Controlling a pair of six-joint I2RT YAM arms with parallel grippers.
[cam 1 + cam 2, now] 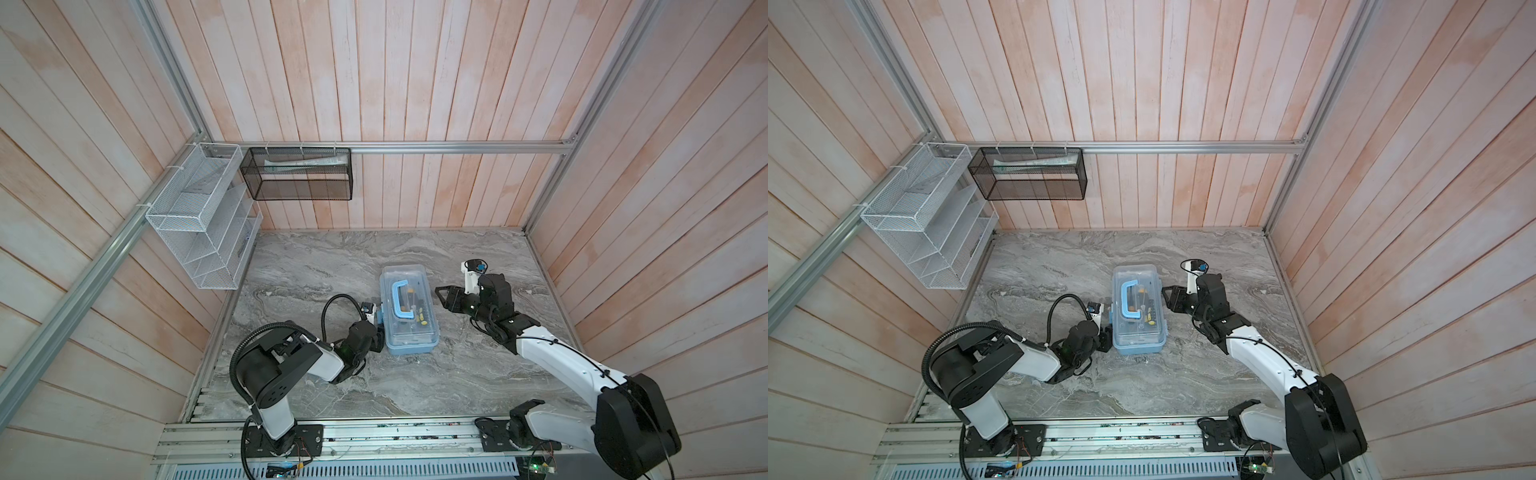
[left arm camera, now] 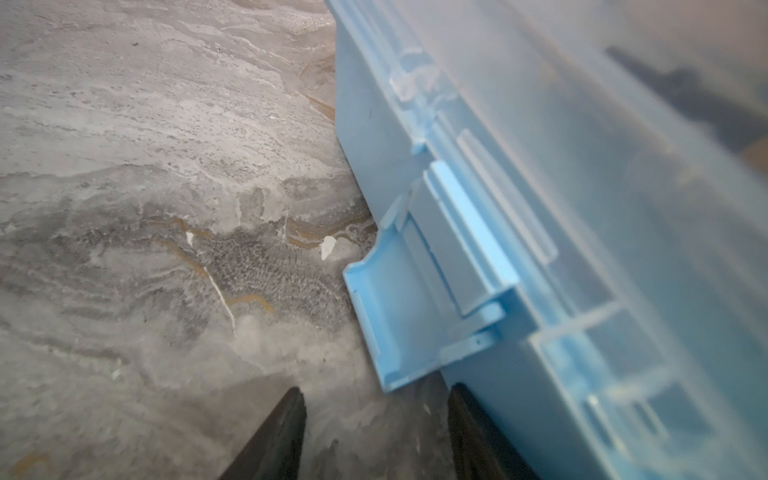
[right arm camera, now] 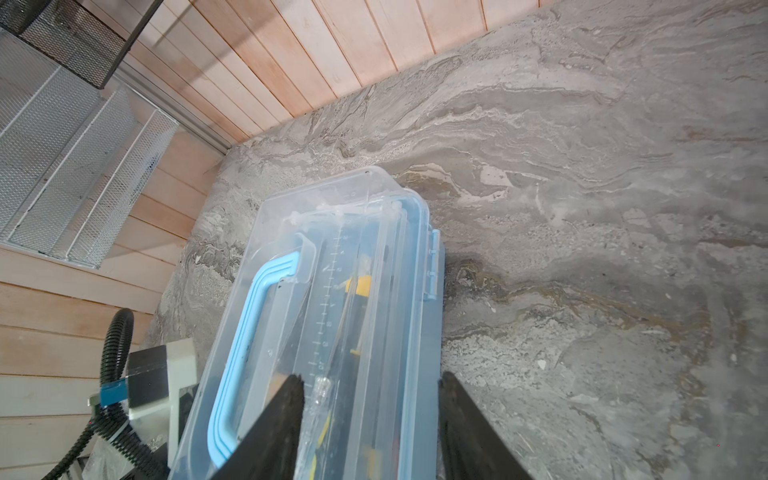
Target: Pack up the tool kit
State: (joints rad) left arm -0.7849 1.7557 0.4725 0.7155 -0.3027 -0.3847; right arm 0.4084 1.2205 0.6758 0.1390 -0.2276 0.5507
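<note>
The tool kit (image 1: 409,328) is a light blue box with a clear lid and a blue handle (image 1: 401,301), standing mid-table with the lid down. Yellow and black tools (image 3: 357,286) show through the lid. My left gripper (image 1: 380,332) sits low against the box's left side, open and empty. In the left wrist view a blue latch (image 2: 399,316) juts outward, just ahead of that gripper (image 2: 376,399). My right gripper (image 1: 441,298) hovers at the box's right side, open. In the right wrist view this gripper (image 3: 370,382) has one finger over the lid and one over the table.
The box stands on a grey marble tabletop (image 1: 332,266) walled by wooden panels. A white mesh rack (image 1: 199,224) hangs on the left wall. A black mesh basket (image 1: 299,174) hangs on the back rail. Another blue latch (image 3: 433,266) shows on the box's right side.
</note>
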